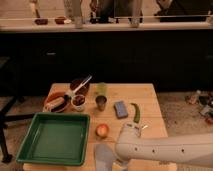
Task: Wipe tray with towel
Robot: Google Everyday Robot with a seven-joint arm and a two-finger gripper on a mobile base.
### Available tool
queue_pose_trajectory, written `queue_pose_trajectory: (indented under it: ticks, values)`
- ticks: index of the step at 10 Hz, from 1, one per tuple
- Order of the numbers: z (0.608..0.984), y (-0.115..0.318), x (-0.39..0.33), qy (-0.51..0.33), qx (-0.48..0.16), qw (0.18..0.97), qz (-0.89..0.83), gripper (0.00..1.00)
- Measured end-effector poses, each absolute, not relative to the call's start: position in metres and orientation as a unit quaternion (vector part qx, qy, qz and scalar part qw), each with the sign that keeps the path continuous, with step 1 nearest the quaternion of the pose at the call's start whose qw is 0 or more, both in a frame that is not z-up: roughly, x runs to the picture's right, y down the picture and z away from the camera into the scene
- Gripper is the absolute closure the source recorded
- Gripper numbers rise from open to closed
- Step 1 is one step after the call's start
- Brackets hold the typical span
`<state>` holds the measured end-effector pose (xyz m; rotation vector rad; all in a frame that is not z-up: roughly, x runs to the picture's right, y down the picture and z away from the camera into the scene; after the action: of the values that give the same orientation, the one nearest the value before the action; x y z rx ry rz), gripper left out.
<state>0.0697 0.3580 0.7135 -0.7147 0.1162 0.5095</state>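
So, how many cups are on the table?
2: a green cup at mid-table and a dark cup in front of it. The gripper is at the table's front edge, by the towel; the arm may hide more.

Gripper [119, 164] sits low at the table's [150, 102] near edge. Towel [103, 154] lies just left of it, contact unclear. Tray [56, 140] is further left.

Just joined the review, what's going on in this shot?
The robot's white arm reaches in from the right along the table's near edge. Its gripper is low beside the towel. The towel lies on the wood just right of the green tray, not in it, so wiping has not begun. The bowls, the blue block and the round fruit sit apart from the arm.
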Motion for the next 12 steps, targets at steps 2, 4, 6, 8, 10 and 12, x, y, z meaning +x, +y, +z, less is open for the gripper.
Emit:
queue_pose_trajectory:
  ticks: [2, 4, 6, 8, 10, 12]
  values:
    - [0.715, 0.365, 0.072, 0.062, -0.332, 0.906, 0.256, 0.20]
    - [0.718, 0.369, 0.071, 0.065, -0.318, 0.909, 0.260, 0.20]
    - [0.721, 0.374, 0.073, 0.069, -0.317, 0.908, 0.263, 0.20]
    - [0.725, 0.377, 0.071, 0.069, -0.321, 0.908, 0.261, 0.20]
    - [0.727, 0.381, 0.073, 0.069, -0.329, 0.905, 0.262, 0.34]
    - [0.729, 0.382, 0.073, 0.073, -0.334, 0.903, 0.260, 0.55]
